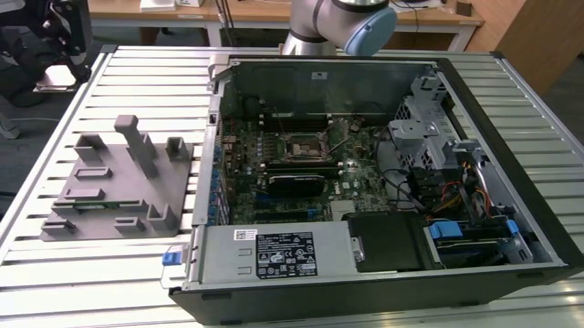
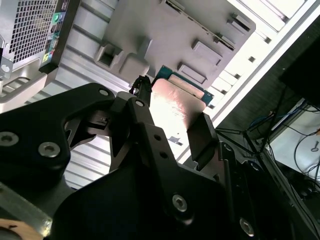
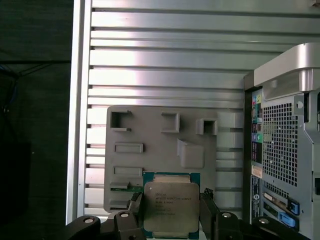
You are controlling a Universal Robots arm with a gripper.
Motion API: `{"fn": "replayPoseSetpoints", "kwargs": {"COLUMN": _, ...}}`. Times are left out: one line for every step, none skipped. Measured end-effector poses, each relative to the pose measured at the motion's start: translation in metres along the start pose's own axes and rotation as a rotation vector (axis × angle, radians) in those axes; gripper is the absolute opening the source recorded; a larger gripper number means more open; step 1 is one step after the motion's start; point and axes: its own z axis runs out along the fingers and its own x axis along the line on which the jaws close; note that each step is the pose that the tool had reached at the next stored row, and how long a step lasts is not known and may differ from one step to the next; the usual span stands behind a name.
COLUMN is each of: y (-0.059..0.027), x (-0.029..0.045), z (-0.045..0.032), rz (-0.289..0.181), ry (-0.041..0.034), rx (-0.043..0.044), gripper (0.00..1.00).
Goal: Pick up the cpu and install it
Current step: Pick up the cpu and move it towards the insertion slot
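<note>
Two black fingers [image 3: 134, 207] of my claw [image 3: 170, 202] are closed on the cpu [image 3: 169, 212], one against each of two opposite edges. The chip is pinched flat between them. Its pale metal top faces the first wrist camera, and a thin green border shows around it.

The second wrist view gives me the same grip from a slant. The claw [image 2: 172, 105] clamps the cpu [image 2: 172, 114], whose top catches a warm glare, and the dark pad of one finger [image 2: 202, 137] presses on its edge.

Beyond the chip, in both wrist views, I see the grey fixture [image 3: 160, 150] [image 2: 175, 30] with its moulded pockets and blocks. It lies on the slatted metal table [image 3: 150, 65]. In the first wrist view the held cpu lines up with one edge of that fixture. I cannot tell from these feeds how far above it the chip hangs. The rear of the computer case [image 3: 285, 150], with its perforated grille and ports, stands just beside the fixture.

From the exterior view, the grey fixture [image 1: 119, 184] rests on the table [image 1: 146, 75] at the exterior view's left. The open computer case [image 1: 511, 137] is just beside it, lying on its side. Inside the case I can see the motherboard [image 1: 301, 181], with the black square socket [image 1: 301, 145] near its middle. Part of the arm [image 1: 342, 24] rises at the far side of the case.
</note>
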Motion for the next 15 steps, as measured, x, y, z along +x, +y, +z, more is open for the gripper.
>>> {"fn": "replayPoseSetpoints", "kwargs": {"y": 0.0, "x": -0.001, "z": 0.0, "rz": 0.0, "ry": 0.0, "rx": 0.0001, "gripper": 0.54}}
{"fn": "replayPoseSetpoints", "kwargs": {"y": 0.0, "x": -0.002, "z": 0.0, "rz": 0.0, "ry": 0.0, "rx": 0.0, "gripper": 0.54}}
{"fn": "replayPoseSetpoints", "kwargs": {"y": 0.0, "x": -0.0029, "z": 0.0, "rz": 0.0, "ry": 0.0, "rx": 0.0, "gripper": 0.54}}
{"fn": "replayPoseSetpoints", "kwargs": {"y": 0.0, "x": -0.0039, "z": -0.0001, "rz": 0.0, "ry": 0.0001, "rx": 0.0001, "gripper": 0.54}}
{"fn": "replayPoseSetpoints", "kwargs": {"y": 0.0, "x": -0.0049, "z": 0.0, "rz": 0.0, "ry": 0.0, "rx": 0.0, "gripper": 0.54}}
{"fn": "replayPoseSetpoints", "kwargs": {"y": 0.0, "x": -0.0059, "z": 0.0, "rz": 0.0, "ry": 0.0, "rx": 0.0, "gripper": 0.54}}
{"fn": "replayPoseSetpoints", "kwargs": {"y": 0.0, "x": -0.0068, "z": 0.0, "rz": 0.0, "ry": 0.0001, "rx": 0.0001, "gripper": 0.54}}
{"fn": "replayPoseSetpoints", "kwargs": {"y": 0.0, "x": -0.0077, "z": 0.0, "rz": 0.0, "ry": 0.0001, "rx": 0.0001, "gripper": 0.54}}
{"fn": "replayPoseSetpoints", "kwargs": {"y": 0.0001, "x": -0.0086, "z": 0.0, "rz": 0.0, "ry": 0.0, "rx": 0.0, "gripper": 0.54}}
{"fn": "replayPoseSetpoints", "kwargs": {"y": 0.0001, "x": -0.0095, "z": 0.0, "rz": 0.0, "ry": 0.0, "rx": 0.0, "gripper": 0.54}}
{"fn": "replayPoseSetpoints", "kwargs": {"y": 0.0001, "x": -0.0105, "z": 0.0, "rz": 0.0, "ry": 0.0001, "rx": 0.0, "gripper": 0.54}}
{"fn": "replayPoseSetpoints", "kwargs": {"y": 0.0001, "x": -0.0114, "z": 0.0, "rz": 0.0, "ry": 0.0001, "rx": 0.0, "gripper": 0.54}}
{"fn": "replayPoseSetpoints", "kwargs": {"y": 0.0001, "x": -0.0127, "z": 0.0, "rz": 0.0, "ry": 0.0, "rx": 0.0, "gripper": 0.54}}
{"fn": "replayPoseSetpoints", "kwargs": {"y": 0.0001, "x": -0.014, "z": 0.0, "rz": 0.0, "ry": 0.0, "rx": 0.0, "gripper": 0.54}}
{"fn": "replayPoseSetpoints", "kwargs": {"y": 0.0001, "x": -0.0153, "z": 0.0, "rz": 0.0, "ry": 0.0, "rx": 0.0, "gripper": 0.54}}
